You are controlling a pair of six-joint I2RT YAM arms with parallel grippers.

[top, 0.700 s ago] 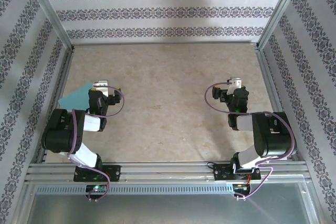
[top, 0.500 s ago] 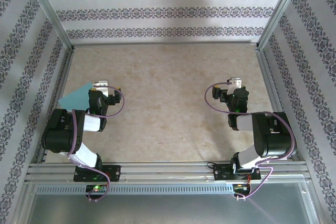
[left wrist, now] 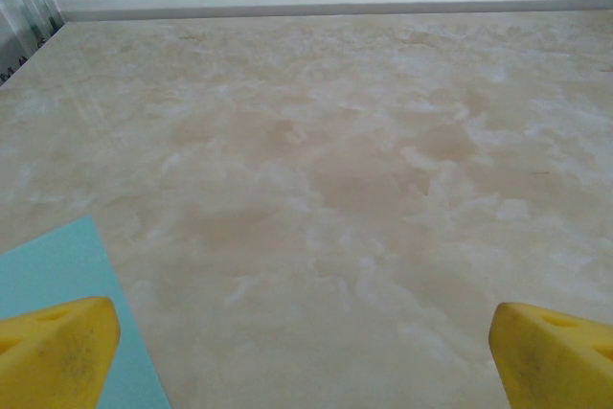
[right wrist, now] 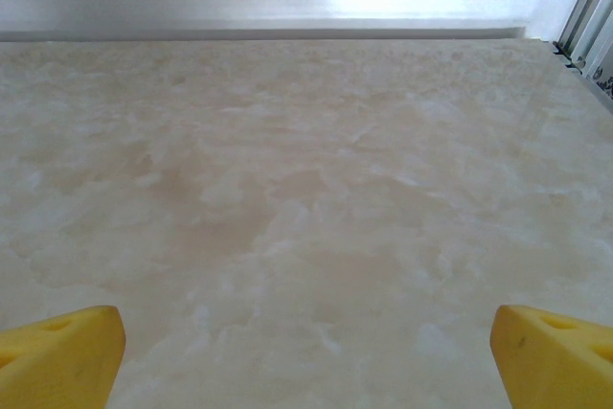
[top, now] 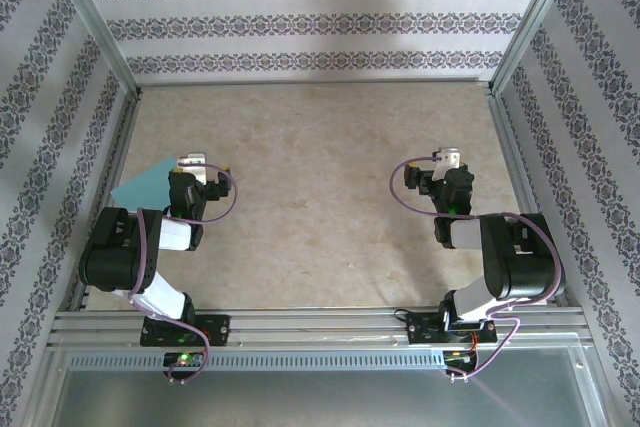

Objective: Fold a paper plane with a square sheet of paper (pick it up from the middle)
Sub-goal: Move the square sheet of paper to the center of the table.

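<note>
Along the left side a patterned wall (top: 50,97) closes in the table (top: 320,147), whose surface is pale and marbled. The light-blue paper (top: 143,185) lies flat on the table near that wall, at the left arm's outer side. Part of it is hidden under the arm, so its full outline and any creases cannot be made out. In the left wrist view one straight-edged corner of it (left wrist: 57,265) reaches in from the lower left, and its near part is covered by the left-hand yellow finger (left wrist: 57,352). The left gripper (top: 193,165) sits low, just beside the paper, with its jaws spread as wide as the view allows. Between its two yellow fingers, seen from the wrist (left wrist: 306,356), there is bare tabletop and they grip nothing. The middle of the table is bare marbled surface running back to the patterned rear wall (top: 310,7). Further right, the right gripper (top: 447,162) points toward the rear wall, well apart from the paper. Its jaws are likewise fully spread, with its yellow fingers (right wrist: 556,356) at the bottom corners of the wrist view and nothing held between them (right wrist: 306,356). The patterned right wall (top: 600,97) closes that side.
</note>
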